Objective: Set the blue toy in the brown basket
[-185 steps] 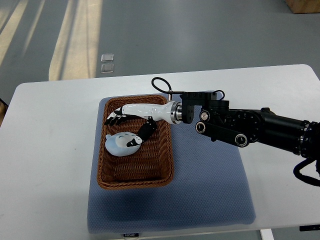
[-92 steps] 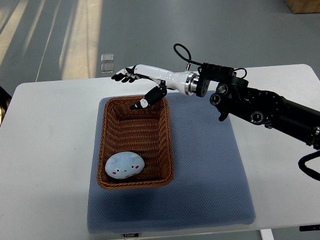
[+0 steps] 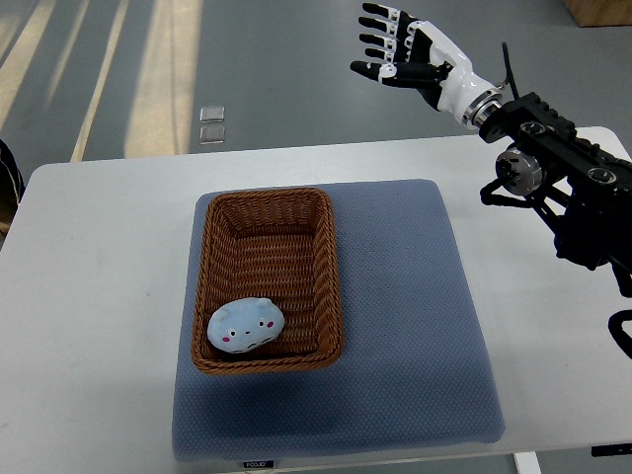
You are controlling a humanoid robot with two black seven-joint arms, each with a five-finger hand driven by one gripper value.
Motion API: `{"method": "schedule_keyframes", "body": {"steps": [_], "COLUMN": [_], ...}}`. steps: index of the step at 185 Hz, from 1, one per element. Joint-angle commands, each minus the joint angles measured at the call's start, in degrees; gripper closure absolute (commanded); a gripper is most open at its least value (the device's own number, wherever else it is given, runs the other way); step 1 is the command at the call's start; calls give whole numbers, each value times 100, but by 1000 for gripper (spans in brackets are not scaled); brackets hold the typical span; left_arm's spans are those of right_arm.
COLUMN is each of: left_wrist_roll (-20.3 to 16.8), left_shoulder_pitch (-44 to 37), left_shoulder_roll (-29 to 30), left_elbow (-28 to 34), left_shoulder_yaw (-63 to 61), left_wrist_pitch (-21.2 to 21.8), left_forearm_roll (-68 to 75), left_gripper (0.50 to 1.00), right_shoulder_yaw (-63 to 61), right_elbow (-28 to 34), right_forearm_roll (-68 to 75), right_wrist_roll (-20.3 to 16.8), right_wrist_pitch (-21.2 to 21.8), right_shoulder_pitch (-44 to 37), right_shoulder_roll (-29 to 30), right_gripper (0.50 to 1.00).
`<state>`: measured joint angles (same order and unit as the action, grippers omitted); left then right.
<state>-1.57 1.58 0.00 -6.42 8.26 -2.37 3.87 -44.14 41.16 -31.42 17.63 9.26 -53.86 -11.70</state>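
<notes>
Sitting snug in the near left corner of the brown basket (image 3: 330, 259), the blue toy (image 3: 246, 327) leans against the woven wall, face up, and we judge the placing done. Around it we see plenty of bare basket floor on the far side. The basket rests on the blue mat (image 3: 415, 326), which lies on the white table (image 3: 99, 276).

Now we look up and right: our right hand (image 3: 407, 47) hangs high past the far edge of the table, fingers spread wide, holding nothing at all. The left arm is nowhere in view.

What could go wrong from here? Very little, we think. If the arm swung low on its way home, the forearm could clip the basket's far rim and shove it across the mat. A jolt like that might tip the toy out.

Room for moving is generous: the right half of the mat is bare, and so is the table beyond it.
</notes>
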Motion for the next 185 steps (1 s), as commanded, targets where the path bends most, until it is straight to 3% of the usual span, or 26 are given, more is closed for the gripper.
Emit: {"method": "schedule_keyframes", "body": {"steps": [1, 81, 185], "left_wrist_roll": [-1, -1, -1], "left_shoulder_pitch": [0, 0, 0], "left_shoulder_roll": [0, 0, 0], "left_elbow": [0, 0, 0], "left_shoulder_yaw": [0, 0, 0], "left_wrist_pitch": [0, 0, 0], "left_forearm_roll": [-1, -1, 8], "left_gripper": [500, 500, 500], "right_shoulder_yaw": [-314, -842, -745], "right_elbow": [-283, -1549, -1602], "right_forearm_roll": [364, 2122, 2536], "right_wrist_roll": [21, -22, 162], "right_wrist_pitch": [-3, 6, 279], "right_shoulder_pitch": [192, 798, 895], "right_shoulder_roll": [36, 274, 414], "right_gripper": [613, 611, 589]}}
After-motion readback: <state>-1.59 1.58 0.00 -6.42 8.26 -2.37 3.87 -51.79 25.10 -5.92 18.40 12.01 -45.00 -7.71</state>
